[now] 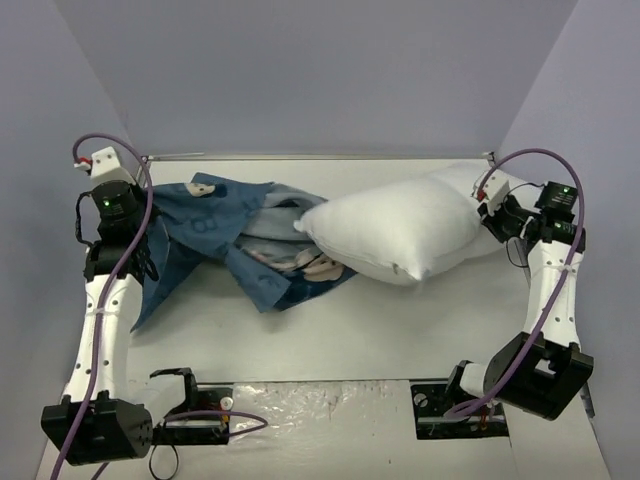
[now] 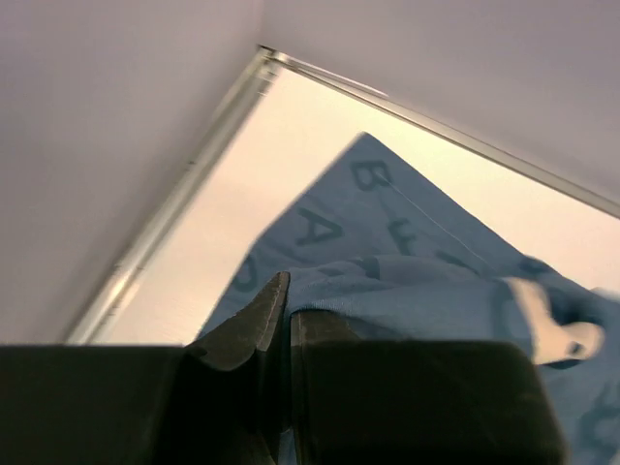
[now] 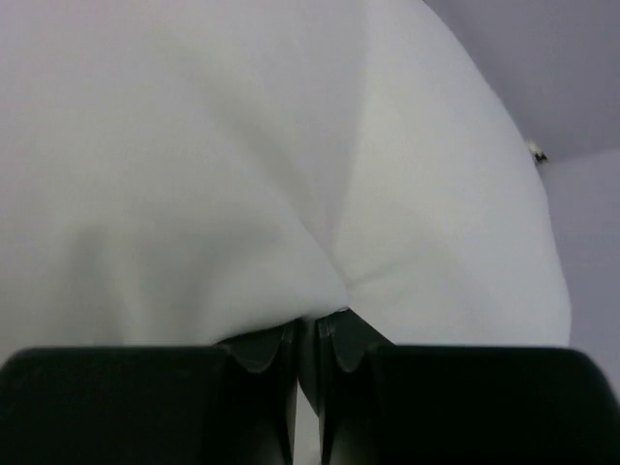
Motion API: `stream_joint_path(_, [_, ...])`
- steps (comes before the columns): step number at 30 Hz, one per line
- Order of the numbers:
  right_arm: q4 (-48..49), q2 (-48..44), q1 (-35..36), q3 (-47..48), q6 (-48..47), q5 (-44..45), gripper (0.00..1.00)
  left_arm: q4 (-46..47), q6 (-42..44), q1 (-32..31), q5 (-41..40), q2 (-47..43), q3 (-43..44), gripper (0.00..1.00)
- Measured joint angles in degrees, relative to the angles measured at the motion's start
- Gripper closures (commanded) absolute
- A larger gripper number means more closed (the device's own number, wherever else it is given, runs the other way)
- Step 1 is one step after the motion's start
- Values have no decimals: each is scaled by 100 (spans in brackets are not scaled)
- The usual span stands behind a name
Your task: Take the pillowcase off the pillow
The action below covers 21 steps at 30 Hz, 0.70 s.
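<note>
The dark-blue pillowcase (image 1: 225, 235) with letters and mouse faces lies crumpled at the left-centre of the table, its right end against the left end of the pillow. The plump white pillow (image 1: 395, 232) lies at the right-centre, almost wholly bare. My left gripper (image 1: 135, 225) is shut on the left edge of the pillowcase; in the left wrist view (image 2: 286, 315) the blue cloth (image 2: 417, 281) bunches over the closed jaws. My right gripper (image 1: 487, 212) is shut on the pillow's right end; in the right wrist view (image 3: 312, 334) white fabric (image 3: 242, 174) is pinched between the jaws.
The table (image 1: 330, 340) is walled by grey panels at the back and both sides. A metal edge strip (image 2: 194, 174) runs along the back-left corner. Both arm bases and loose cables sit at the near edge (image 1: 200, 415).
</note>
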Motion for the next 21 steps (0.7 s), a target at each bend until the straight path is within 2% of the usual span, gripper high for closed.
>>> stream_joint_path(5, [7,142,-533,-2,85,564,100,72,107,297,-426,101,140,98])
stream_joint_path(8, [-13,166,-529,-15,345,610,100,120,103,295,-323,184,144,98])
stream_joint_path(12, [175,162,-531,-15,544,238,100,264,52,234,42,313,96,98])
stream_joint_path(17, [190,70,-468,-7,184,-492,100,538,52,-538,682,450,-127,98])
stream_joint_path(21, [79,72,-402,367,142,-1012,100,688,105,-1202,1178,833,-92,98])
